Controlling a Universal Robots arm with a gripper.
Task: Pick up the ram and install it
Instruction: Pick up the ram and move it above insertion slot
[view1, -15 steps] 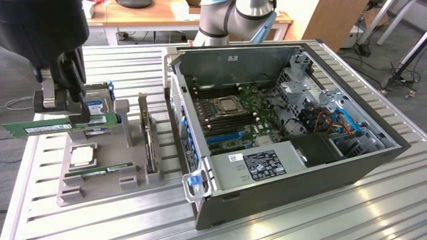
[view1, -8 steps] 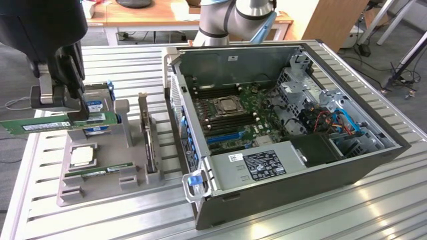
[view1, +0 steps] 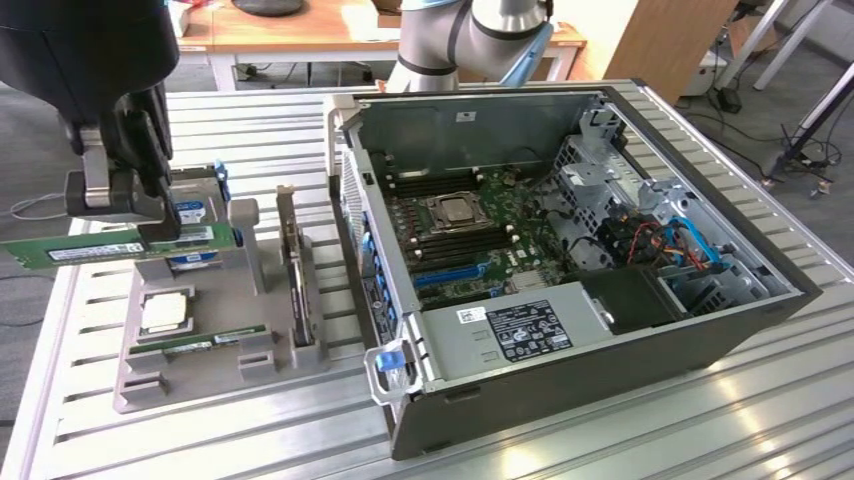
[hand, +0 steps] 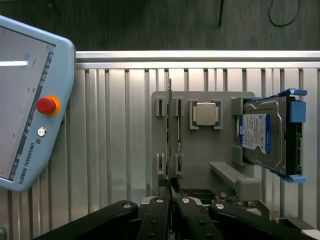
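Green circuit board sits between the closed fingers of the gripper (view1: 131, 228). It has the ram (view1: 107, 246) clamped at the exterior view's left, long side roughly level, clear above the grey holder tray (view1: 147, 385) and well apart from the open computer case (view1: 601, 330). In the wrist view the ram (hand: 170, 130) shows edge-on as a thin line running out from the gripper (hand: 170, 194), above the tray (hand: 200, 155). That tray carries a square silver processor (hand: 205, 114) and a hard drive (hand: 265, 135) in a blue bracket. The step in hand looks like carrying the stick. The hold is on a thin, flat board, so a slow, level carry should keep it from pivoting between the pads. The contact edge should also stay square to the narrow memory slots (view1: 407, 183) beside the processor socket (view1: 454, 212). The tray's upright posts look like the thing most likely to be clipped. As for writing, the teach pendant (hand: 27, 100) reads "UNIVERSAL ROBOTS" beside its red stop button (hand: 46, 105). The hard drive's blue-and-white label, the white sticker on the ram and the black label on the power supply (view1: 527, 325) are too small to read.
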